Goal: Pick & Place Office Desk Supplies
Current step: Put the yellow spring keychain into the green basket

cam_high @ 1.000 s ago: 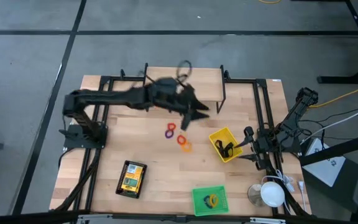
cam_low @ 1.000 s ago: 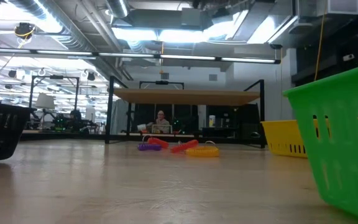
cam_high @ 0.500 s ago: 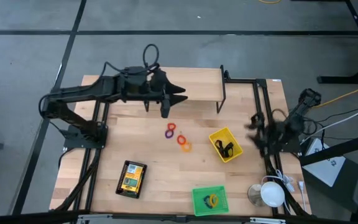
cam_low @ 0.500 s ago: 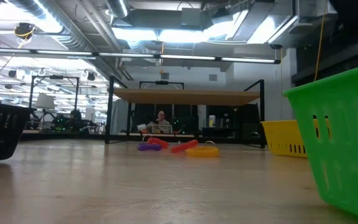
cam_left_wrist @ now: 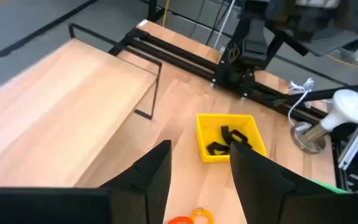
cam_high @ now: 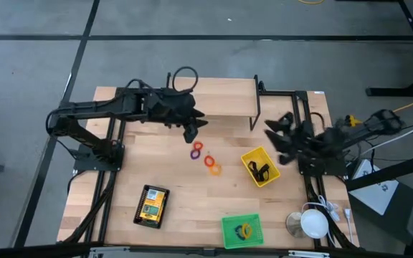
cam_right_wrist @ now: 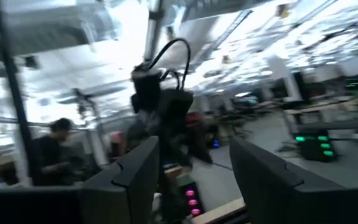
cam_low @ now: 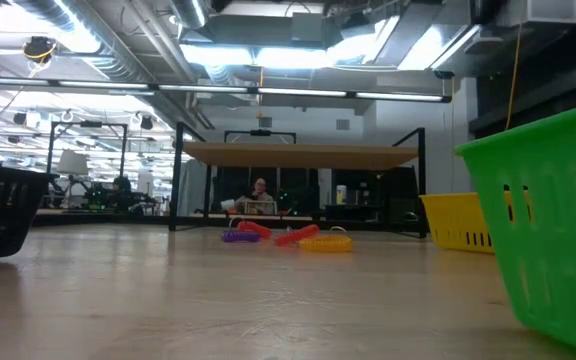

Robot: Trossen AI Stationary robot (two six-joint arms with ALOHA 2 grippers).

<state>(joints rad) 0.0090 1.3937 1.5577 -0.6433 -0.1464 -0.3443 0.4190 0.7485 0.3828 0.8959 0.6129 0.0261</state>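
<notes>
Left gripper [cam_high: 194,129], fingers spread and holding nothing, hovers above the far part of the table [cam_high: 185,193], just beyond the loose rings [cam_high: 204,157]; these purple, red, orange and yellow rings lie in a short diagonal row on bare wood near the table's middle, touching or nearly touching one another, and in the low view they show as a low cluster [cam_low: 286,237] flat on the surface; they appear to be the supplies not yet sorted. Small black clips [cam_high: 262,170] lie inside the yellow bin [cam_high: 250,157], seen also past the left fingers [cam_left_wrist: 151,177] in the wrist view; the green bin [cam_high: 229,231] near the front edge holds a yellowish ring-like item [cam_high: 244,230]; a yellow printed box [cam_high: 151,206] rests in the black mesh tray [cam_high: 165,194] at front left; these placements look done. Right gripper [cam_high: 279,134], fingers likewise apart and empty, hangs at the table's right side beside the yellow bin; by this judgement the task is past halfway, with the rings left to move.
</notes>
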